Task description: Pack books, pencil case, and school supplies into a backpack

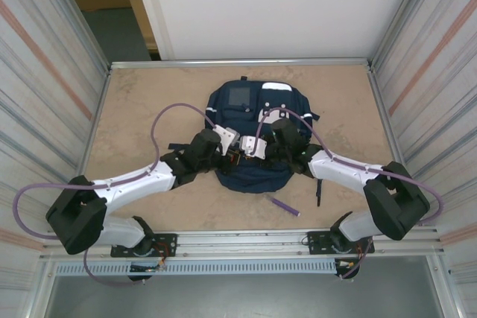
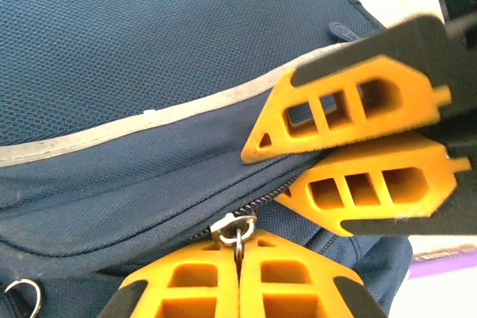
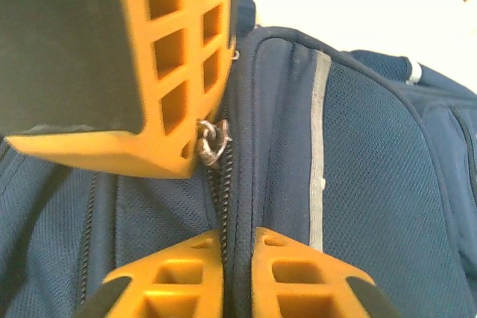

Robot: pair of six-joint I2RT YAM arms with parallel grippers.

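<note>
Both sets of jaws clench the backpack [image 1: 250, 109] mid-counter: left jaws on the zipper pull [image 2: 235, 227], right jaws on the zipper seam [image 3: 223, 199]. A skewed tug could slip the ring or jam fabric.

The top camera looked down from above and behind the arm bases, taking in the whole backpack [image 1: 253, 176] from well off. The left wrist camera sat pressed close to the backpack's zipper seam. The right wrist camera faced that seam from the opposite side, equally close. Both wrist views shared the zipper pull [image 2: 237, 229] and the pale stripe [image 3: 319, 147].
</note>
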